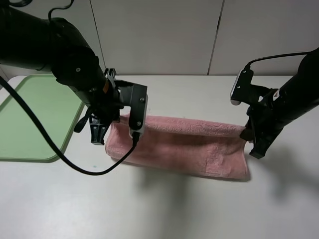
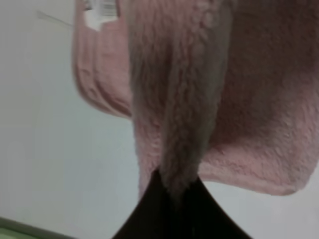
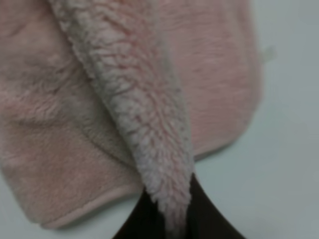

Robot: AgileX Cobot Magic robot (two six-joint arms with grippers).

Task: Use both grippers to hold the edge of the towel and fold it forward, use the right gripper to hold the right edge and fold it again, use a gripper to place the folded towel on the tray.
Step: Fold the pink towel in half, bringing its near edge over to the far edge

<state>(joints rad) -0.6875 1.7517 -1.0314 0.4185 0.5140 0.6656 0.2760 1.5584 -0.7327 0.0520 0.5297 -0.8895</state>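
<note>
Right, both of my grippers are clamped onto the towel (image 1: 179,147). My left gripper (image 1: 99,130) has its jaws pressed tight on a pinch of pink terry at the towel's left end. In the left wrist view the fluffy fold runs straight down between the black tips. My right gripper (image 1: 252,137) is closed the same way on the right end, and the right wrist view shows a narrow ridge of pile disappearing between its tips.

The edge of the towel (image 1: 192,124) is raised off the table (image 1: 174,209) and stretched between my two grippers as a long ridge. The rest of the cloth hangs down from it and lies flat on the table toward the camera.

The tray (image 1: 35,114), light green, sits on the table to the left of my left gripper. The towel is near it but not on it, and I cannot tell whether the towel's left corner touches its rim.

A small white tag (image 2: 99,11) shows on the hem in the left wrist view. It is too blurred for me to read any print. I can make out no other writing or brand mark.
</note>
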